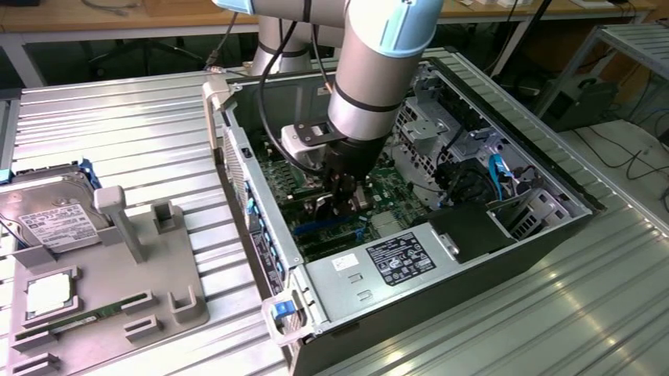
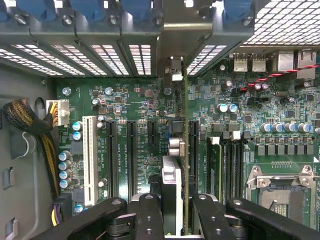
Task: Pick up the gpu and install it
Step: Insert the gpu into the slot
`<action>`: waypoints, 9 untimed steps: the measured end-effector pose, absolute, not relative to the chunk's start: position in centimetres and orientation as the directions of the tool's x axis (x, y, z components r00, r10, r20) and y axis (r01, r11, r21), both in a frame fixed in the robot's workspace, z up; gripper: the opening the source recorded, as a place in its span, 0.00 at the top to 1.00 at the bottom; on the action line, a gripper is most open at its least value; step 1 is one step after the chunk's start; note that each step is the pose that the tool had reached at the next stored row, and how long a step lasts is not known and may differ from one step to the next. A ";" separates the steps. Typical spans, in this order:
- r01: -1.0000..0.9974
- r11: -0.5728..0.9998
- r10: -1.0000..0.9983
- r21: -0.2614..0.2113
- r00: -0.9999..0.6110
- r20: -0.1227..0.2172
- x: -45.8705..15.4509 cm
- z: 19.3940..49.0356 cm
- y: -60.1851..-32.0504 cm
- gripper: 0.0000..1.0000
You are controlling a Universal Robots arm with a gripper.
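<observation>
The black-fingered hand (image 2: 172, 210) is clamped on the thin, edge-on gpu (image 2: 185, 150), standing upright over the glossy green motherboard (image 2: 135, 100) inside the ribbed metal case (image 1: 544, 168).

gpu (image 2: 185, 150): thin card seen edge-on, green board, silvery metal end bracket
gripper (image 2: 172, 210): matt black fingers, plastic or coated metal
motherboard (image 2: 140, 120): green, slightly glossy board
computer case (image 1: 235, 168): grey sheet metal, perforated
robot arm (image 1: 366, 78): smooth satin silver metal
table (image 1: 115, 125): ribbed, shiny aluminium
hard drive (image 1: 47, 215): silver metal, white paper label
parts holder (image 1: 115, 298): matt grey plastic
</observation>
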State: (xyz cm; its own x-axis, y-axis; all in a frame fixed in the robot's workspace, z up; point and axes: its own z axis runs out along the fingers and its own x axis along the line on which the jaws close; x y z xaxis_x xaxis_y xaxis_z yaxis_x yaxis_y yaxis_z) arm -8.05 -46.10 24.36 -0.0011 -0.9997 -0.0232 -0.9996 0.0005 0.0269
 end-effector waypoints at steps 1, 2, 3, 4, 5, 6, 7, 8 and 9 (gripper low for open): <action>-1.000 0.000 -1.000 0.027 -0.001 -0.022 -8.1 24.4 -46.1 0.72; -1.000 0.000 -1.000 0.027 -0.001 -0.022 -8.1 24.4 -46.1 0.72; -1.000 0.000 -1.000 0.027 -0.001 -0.022 -8.1 24.4 -46.1 0.72; -1.000 0.000 -1.000 0.027 -0.001 -0.022 -8.1 24.4 -46.1 0.72; -1.000 0.000 -1.000 0.027 -0.001 -0.022 -8.1 24.4 -46.1 0.72; -1.000 0.000 -1.000 0.027 -0.001 -0.022 -8.1 24.4 -46.1 0.72; -1.000 0.000 -1.000 0.027 -0.001 -0.022 -8.1 24.4 -46.1 0.72; -1.000 0.000 -1.000 0.027 -0.001 -0.022 -8.1 24.4 -46.1 0.72; -1.000 0.001 -1.000 0.027 -0.001 -0.022 -8.1 24.3 -46.1 0.72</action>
State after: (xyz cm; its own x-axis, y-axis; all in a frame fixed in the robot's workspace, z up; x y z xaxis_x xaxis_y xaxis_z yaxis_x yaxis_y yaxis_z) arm -8.08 -46.05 24.34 -0.0013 -0.9998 -0.0220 -0.9996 0.0007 0.0268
